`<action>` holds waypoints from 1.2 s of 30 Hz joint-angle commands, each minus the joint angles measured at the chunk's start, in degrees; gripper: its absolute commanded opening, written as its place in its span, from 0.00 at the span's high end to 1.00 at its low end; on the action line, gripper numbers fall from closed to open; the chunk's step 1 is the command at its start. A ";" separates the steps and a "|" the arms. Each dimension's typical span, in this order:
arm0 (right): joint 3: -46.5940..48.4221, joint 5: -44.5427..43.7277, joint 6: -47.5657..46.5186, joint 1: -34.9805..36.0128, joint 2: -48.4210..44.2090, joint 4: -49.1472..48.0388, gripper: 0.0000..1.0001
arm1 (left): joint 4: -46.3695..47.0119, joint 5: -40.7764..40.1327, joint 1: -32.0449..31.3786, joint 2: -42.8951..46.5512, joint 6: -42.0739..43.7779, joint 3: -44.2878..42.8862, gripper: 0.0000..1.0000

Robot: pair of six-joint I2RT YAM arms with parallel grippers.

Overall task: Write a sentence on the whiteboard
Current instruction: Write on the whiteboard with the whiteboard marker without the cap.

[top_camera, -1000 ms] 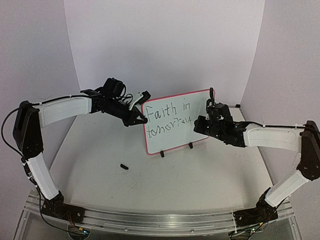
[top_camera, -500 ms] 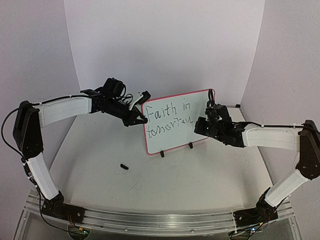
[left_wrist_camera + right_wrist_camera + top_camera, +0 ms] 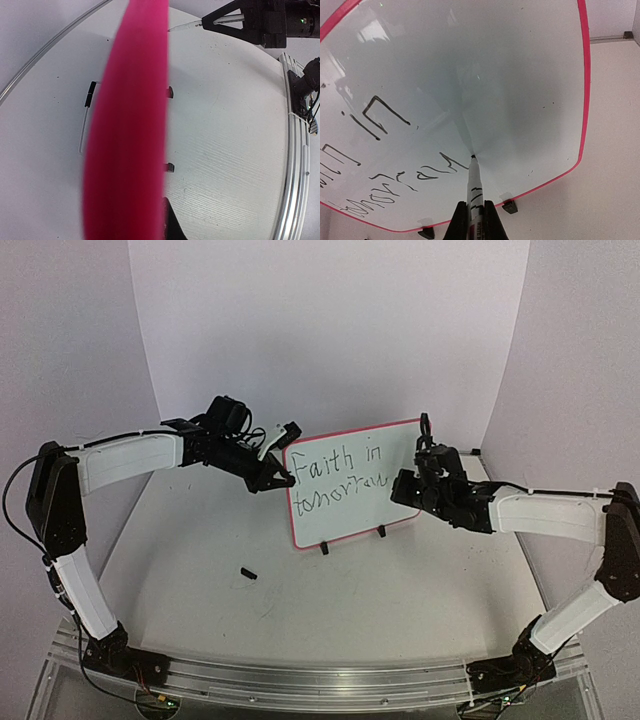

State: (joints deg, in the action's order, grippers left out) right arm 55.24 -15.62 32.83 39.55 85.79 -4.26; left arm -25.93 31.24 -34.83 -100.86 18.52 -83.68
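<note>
The whiteboard (image 3: 350,502), white with a red-pink frame and two black feet, stands tilted at the table's middle back. The sentence (image 3: 338,472) shows two lines, "Faith in" above "tomorrow". My left gripper (image 3: 284,456) is shut on the board's left edge; in the left wrist view that edge is a blurred pink band (image 3: 127,125). My right gripper (image 3: 474,220) is shut on a white marker (image 3: 475,182). The marker's tip touches the board just right of the last written letter (image 3: 451,163). The right gripper also shows in the top view (image 3: 420,472).
A white eraser with a black handle lies on the table in front of the board's left side, also in the left wrist view (image 3: 90,93). White walls enclose the table on three sides. A metal rail (image 3: 300,680) runs along the near edge.
My right gripper with the marker has shifted slightly to the right along the second line. The left arm and the board have not moved.
</note>
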 commanded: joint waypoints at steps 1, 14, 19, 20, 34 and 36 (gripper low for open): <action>2.47 -1.31 -0.65 -0.12 -2.17 -0.66 1.00 | -4.95 -4.87 -0.43 -0.57 2.94 0.36 1.00; 0.91 -0.98 1.07 -0.16 -4.91 1.18 1.00 | -4.94 -4.97 -0.42 -0.62 2.92 0.36 1.00; 0.35 -0.41 1.77 -0.09 -6.16 1.80 1.00 | -4.93 -4.81 -0.45 -0.65 2.94 0.34 1.00; 0.46 -0.39 1.71 -0.10 -6.14 1.87 1.00 | -4.92 -4.83 -0.50 -0.66 2.94 0.32 1.00; 3.35 -1.46 -0.03 -0.14 -2.87 0.66 1.00 | -4.96 -4.99 -0.50 -0.49 2.92 0.36 1.00; 3.62 -1.68 -0.23 -0.15 -2.51 0.49 1.00 | -4.96 -4.96 -0.51 -0.48 2.92 0.36 1.00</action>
State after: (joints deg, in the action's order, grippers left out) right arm 56.04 -15.66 33.47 39.55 82.13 -2.57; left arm -25.96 31.07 -34.89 -100.86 18.65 -83.68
